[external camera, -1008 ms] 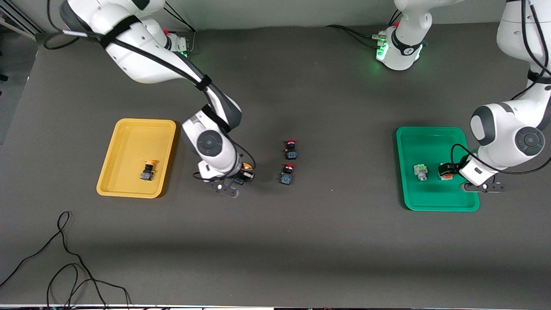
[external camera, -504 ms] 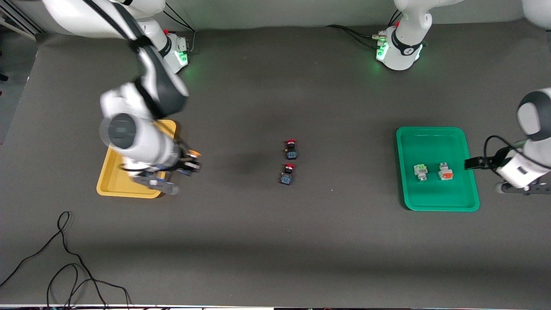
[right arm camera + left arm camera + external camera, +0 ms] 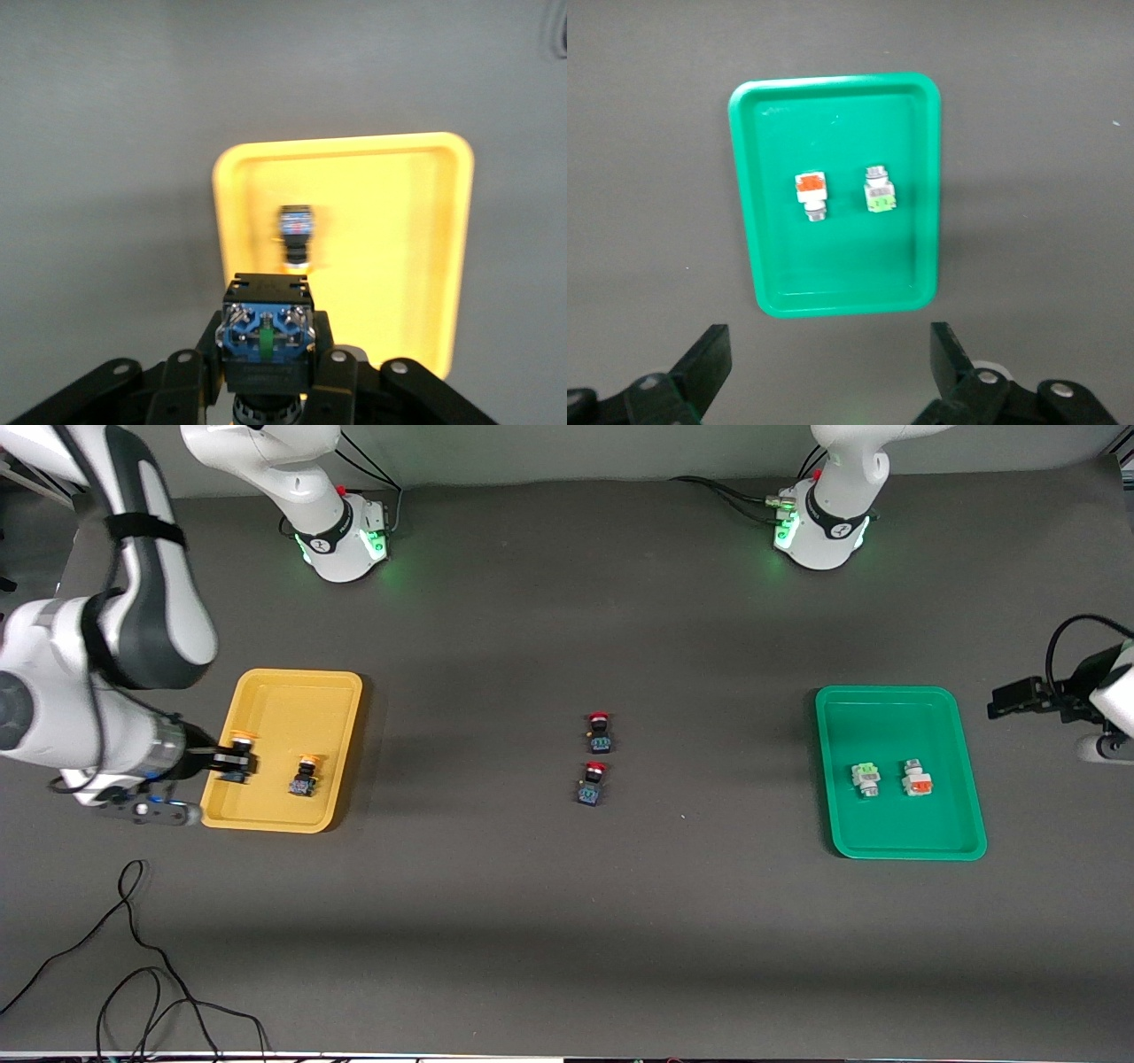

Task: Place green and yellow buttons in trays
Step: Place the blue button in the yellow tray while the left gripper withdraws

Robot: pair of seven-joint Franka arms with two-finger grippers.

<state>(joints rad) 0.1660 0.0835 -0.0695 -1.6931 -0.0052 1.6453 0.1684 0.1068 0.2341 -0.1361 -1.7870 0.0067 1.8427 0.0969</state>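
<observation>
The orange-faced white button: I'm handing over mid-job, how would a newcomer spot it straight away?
Find the green rectangular plastic tray at the left arm's end of the table. Two small boxy white push-buttons lie side by side in it. The orange-faced white button is the one toward the table's end; its neighbour, the light-green-faced white button, lies toward the table's middle.

Yellow tray (image 3: 266, 691) has bare floor except one yellow-capped button (image 3: 306, 775) near its middle; the right gripper (image 3: 232, 764), clamped on another yellow-capped button (image 3: 239, 748), hangs over its rim; green tray (image 3: 886, 841) holds a green-faced button (image 3: 866, 777) and an orange-faced button (image 3: 917, 778) side by side; two red-capped buttons (image 3: 598, 732) stand mid-table; the left gripper (image 3: 1019, 695), fingers spread, is off the green tray.
</observation>
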